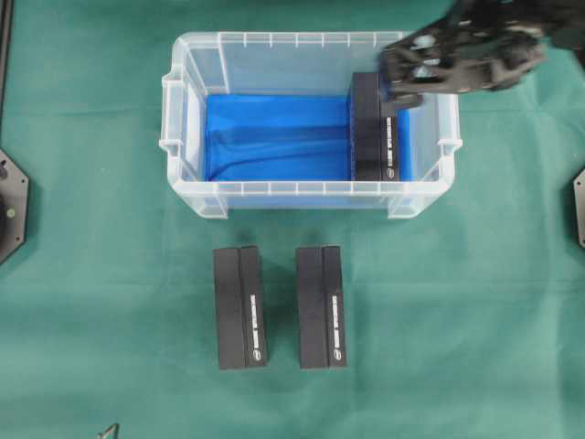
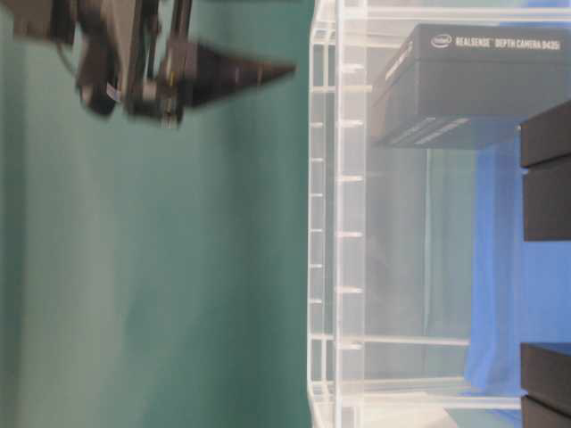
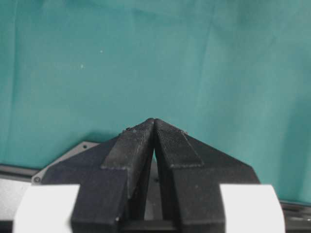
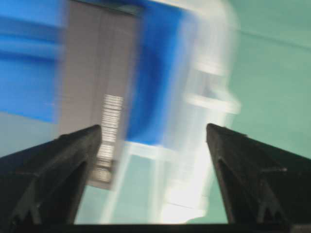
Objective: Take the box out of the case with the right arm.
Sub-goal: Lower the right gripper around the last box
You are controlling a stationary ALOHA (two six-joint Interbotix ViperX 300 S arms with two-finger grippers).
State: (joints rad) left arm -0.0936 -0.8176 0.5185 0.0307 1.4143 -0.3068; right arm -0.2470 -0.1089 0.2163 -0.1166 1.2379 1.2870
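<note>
The case (image 1: 311, 190) is a clear bin with blue cloth on its bottom. A black box (image 1: 373, 137) lies inside it against the right end, and its label faces the table-level view (image 2: 482, 85). My right gripper (image 1: 402, 87) hovers over the far end of that box, above the rim, open and empty. In the right wrist view the scene beyond the gripper (image 4: 153, 127) is blurred, with the box (image 4: 97, 73) ahead on the left and the case wall (image 4: 209, 97) between the fingertips. The left gripper (image 3: 154, 121) is shut over bare green cloth.
Two more black boxes (image 1: 239, 306) (image 1: 321, 306) lie side by side on the green cloth in front of the case. Arm bases sit at the left edge (image 1: 9, 206) and right edge (image 1: 579, 208).
</note>
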